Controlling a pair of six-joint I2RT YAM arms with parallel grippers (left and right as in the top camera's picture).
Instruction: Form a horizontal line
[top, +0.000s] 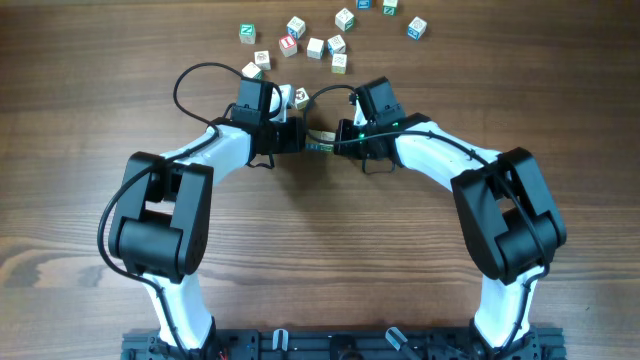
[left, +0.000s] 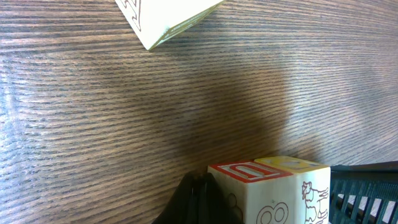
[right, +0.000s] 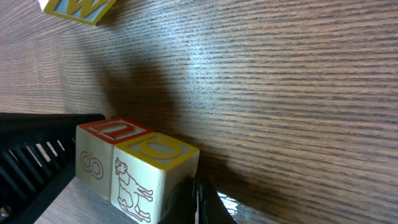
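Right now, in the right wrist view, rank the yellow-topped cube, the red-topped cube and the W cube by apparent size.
1. yellow-topped cube, nearest the camera.
2. red-topped cube, slightly smaller-looking.
3. W cube: only a corner shows, cut by the frame edge, so its rank is unsure.

You have bare table (top: 320, 240) open toward the arms' bases and out to both sides. Two touching cubes (left: 273, 190) fill the gap between your left gripper (top: 303, 138) and right gripper (top: 332, 142). Beyond them, scattered cubes (top: 316, 47) crowd the far side.
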